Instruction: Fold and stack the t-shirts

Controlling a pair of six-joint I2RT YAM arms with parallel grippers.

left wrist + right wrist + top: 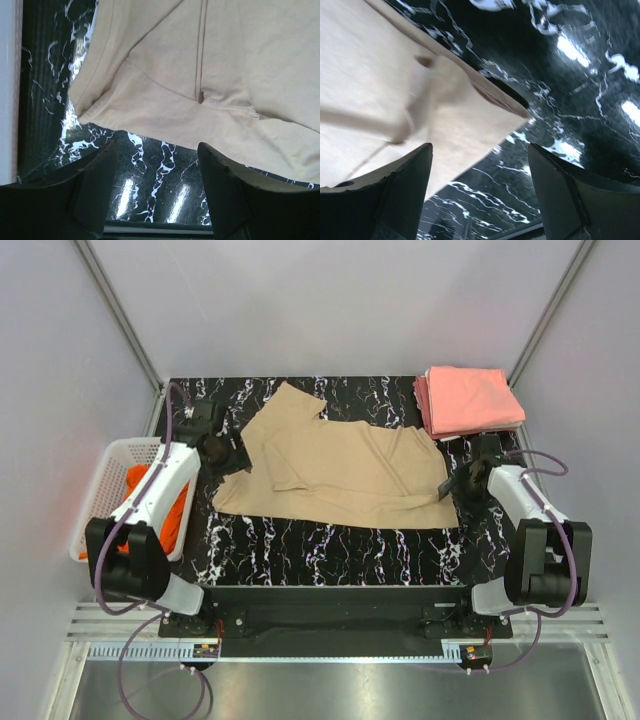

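Orange t-shirt (136,483) is lying bunched in the white basket (95,490) at nine o'clock, not yet folded. Just beside it, the left hand (224,452) is hovering with fingers apart, gripping nothing. On the middle of the table (330,550), the tan t-shirt (345,472) is lying half spread and rumpled, seemingly needing more folds. At three o'clock the right hand (457,484) is gaping empty too. Folded pink t-shirts (470,400) are sitting stacked at one o'clock.

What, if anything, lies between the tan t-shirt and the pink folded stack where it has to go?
Nothing visible. Only bare table separates the tan t-shirt from the pink stack at the far right corner. The right end effector hangs open at the shirt's right edge, nearer than the stack.
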